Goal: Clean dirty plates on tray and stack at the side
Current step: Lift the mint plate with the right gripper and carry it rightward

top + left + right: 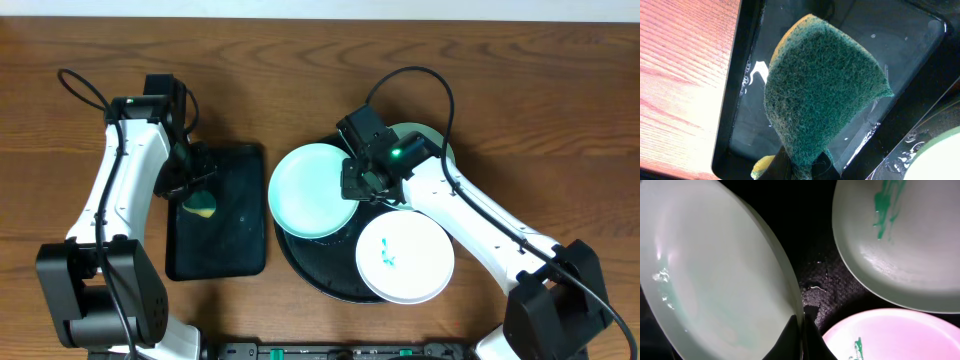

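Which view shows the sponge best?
Left wrist: the sponge fills the frame, green scouring face clear, pinched in the left gripper over the rectangular tray. Overhead shows only a small yellow-green patch; right wrist shows none of it.

This looks like a robotics lab bench staged for dishwashing, not a home kitchen. Two white-and-black robot arms, the left arm [120, 190] and the right arm [480, 220], rise from the near edge of a wood-grain desk [320, 60], with black cables [420, 78] looping off them. The kitchen goods read as props. A green-and-yellow sponge [203, 208] sits in the left tool [197, 190] above a wet rectangular black tray [235, 235]. A mint-green plate [310, 190] is at the right tool [352, 188], over a round black tray [305, 265].
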You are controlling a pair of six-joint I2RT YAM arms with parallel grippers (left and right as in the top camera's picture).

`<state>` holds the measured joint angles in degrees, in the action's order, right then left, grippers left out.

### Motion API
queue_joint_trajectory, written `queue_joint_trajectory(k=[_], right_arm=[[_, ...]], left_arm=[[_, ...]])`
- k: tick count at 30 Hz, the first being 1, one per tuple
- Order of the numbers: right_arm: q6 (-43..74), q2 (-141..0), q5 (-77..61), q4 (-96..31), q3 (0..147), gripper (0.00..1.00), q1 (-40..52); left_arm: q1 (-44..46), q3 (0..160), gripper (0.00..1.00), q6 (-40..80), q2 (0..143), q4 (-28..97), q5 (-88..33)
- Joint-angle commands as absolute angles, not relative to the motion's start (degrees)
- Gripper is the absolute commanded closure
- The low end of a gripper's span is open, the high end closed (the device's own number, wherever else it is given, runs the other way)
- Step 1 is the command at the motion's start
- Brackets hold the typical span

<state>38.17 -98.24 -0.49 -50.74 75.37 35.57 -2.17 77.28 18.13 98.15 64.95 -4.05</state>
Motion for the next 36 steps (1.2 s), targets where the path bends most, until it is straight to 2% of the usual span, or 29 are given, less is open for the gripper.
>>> queue_joint_trajectory(k=[1, 5, 10, 16, 29, 36], right_arm=[[42.3, -97.4, 0.3, -50.5, 76.5, 0.99, 34.5], [44.3, -97.3, -1.3, -49.6, 76.5, 0.99, 31.1], [40.1, -97.3, -9.3, -45.4, 76.5, 0.99, 26.2], [26.4, -97.3, -18.1, -40.3, 76.5, 0.99, 22.2], [4.8, -97.3, -27.9, -39.9, 76.5, 0.99, 16.8], [0.7, -97.3, -22.9, -41.0, 76.6, 0.99, 16.6]], left_arm=[[-2.3, 76.8, 0.92, 17.1, 98.7, 65.1, -3.2], [-2.3, 76.8, 0.92, 16.5, 98.7, 65.5, -3.1], [-2.3, 76.8, 0.92, 16.5, 98.7, 65.4, -3.1], [-2.3, 76.8, 0.92, 16.5, 98.7, 65.4, -3.1], [-2.3, 76.7, 0.92, 16.5, 98.7, 65.5, -3.1], [-2.3, 76.7, 0.92, 16.5, 98.7, 65.5, -3.1]])
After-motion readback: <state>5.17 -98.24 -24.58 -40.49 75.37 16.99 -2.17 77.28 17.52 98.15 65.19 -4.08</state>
